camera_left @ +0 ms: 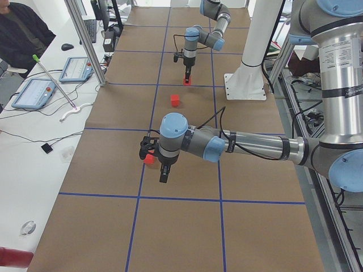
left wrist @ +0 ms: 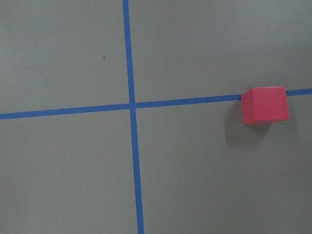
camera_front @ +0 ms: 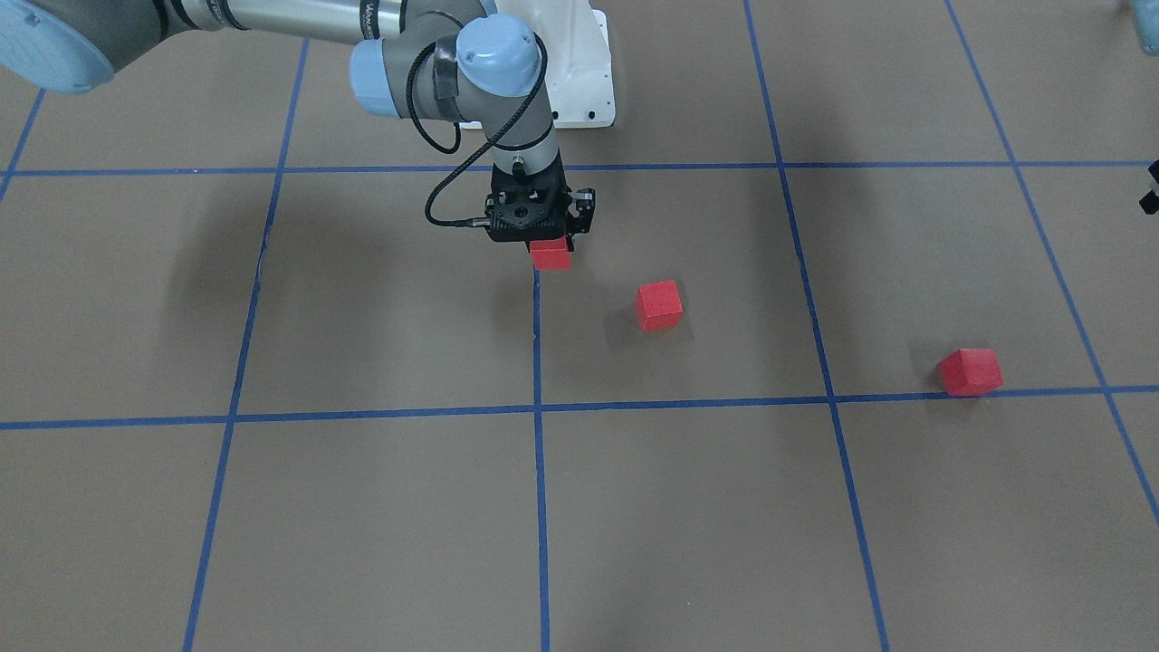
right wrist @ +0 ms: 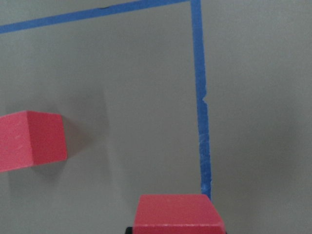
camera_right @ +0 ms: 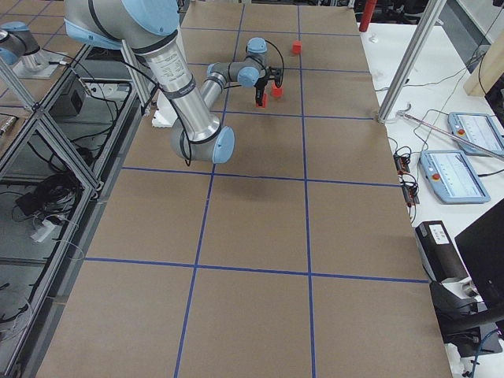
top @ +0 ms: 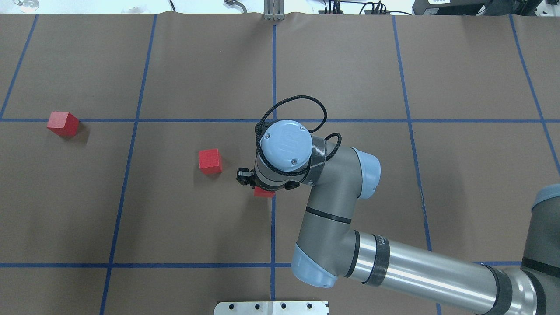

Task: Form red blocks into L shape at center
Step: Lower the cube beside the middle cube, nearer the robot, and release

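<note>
Right gripper (camera_front: 543,243) held one small matte red cube (camera_front: 550,256), fingers closed, over the central blue tape line (camera_front: 538,344); placing step, apparently. Next called for gentle release. Left gripper's opening could not be told.

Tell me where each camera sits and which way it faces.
Front-facing: across the table, facing the base; right arm.
Overhead: above the table, looking down; right arm.
Exterior left: table's left end; left arm near.
Exterior right: opposite end; right arm near.
Left wrist: down on outlying block; no body.
Right wrist: down on centre block, shared with overhead.
</note>
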Action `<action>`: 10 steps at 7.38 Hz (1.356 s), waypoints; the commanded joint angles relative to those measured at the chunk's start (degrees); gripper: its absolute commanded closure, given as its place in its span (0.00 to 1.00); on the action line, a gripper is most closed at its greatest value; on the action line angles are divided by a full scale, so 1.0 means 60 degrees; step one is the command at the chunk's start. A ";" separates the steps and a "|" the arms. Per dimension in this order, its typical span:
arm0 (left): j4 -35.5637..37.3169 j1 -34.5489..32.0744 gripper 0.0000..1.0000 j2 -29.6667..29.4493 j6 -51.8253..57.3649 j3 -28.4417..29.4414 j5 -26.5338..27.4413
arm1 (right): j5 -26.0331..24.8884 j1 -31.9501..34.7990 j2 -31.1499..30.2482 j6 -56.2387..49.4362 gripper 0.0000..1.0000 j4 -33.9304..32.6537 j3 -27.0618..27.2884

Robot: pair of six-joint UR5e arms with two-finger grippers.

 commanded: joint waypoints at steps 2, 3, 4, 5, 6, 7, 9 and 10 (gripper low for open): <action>0.0000 0.0000 0.00 0.0000 -0.0015 -0.0020 -0.0004 | -0.0030 -0.0247 0.0058 0.0036 0.94 -0.0469 -0.0210; 0.0000 0.0000 0.00 0.0000 0.0000 -0.0020 -0.0004 | -0.0161 -0.0335 0.0044 0.0021 0.71 -0.0454 -0.0225; 0.0000 0.0000 0.00 0.0000 -0.0015 -0.0020 0.0011 | -0.0423 -0.0408 0.0043 -0.0037 0.63 -0.0454 -0.0297; 0.0000 0.0000 0.00 0.0000 -0.0015 -0.0020 0.0011 | -0.0426 -0.0409 0.0043 -0.0038 0.58 -0.0454 -0.0370; 0.0000 0.0000 0.00 0.0000 -0.0015 -0.0020 0.0011 | -0.0440 -0.0409 0.0029 -0.0081 0.45 -0.0454 -0.0415; 0.0000 0.0000 0.00 0.0000 -0.0015 -0.0020 0.0011 | -0.0441 -0.0409 0.0029 -0.0096 0.41 -0.0454 -0.0415; 0.0000 0.0000 0.00 -0.0043 0.0043 0.0183 -0.0018 | -0.0441 -0.0380 -0.0088 -0.0082 0.00 -0.0454 -0.0270; -0.0290 0.0000 0.00 -0.0044 0.0000 0.0229 -0.0323 | -0.0383 -0.0249 -0.0088 -0.0096 0.00 -0.0454 -0.0182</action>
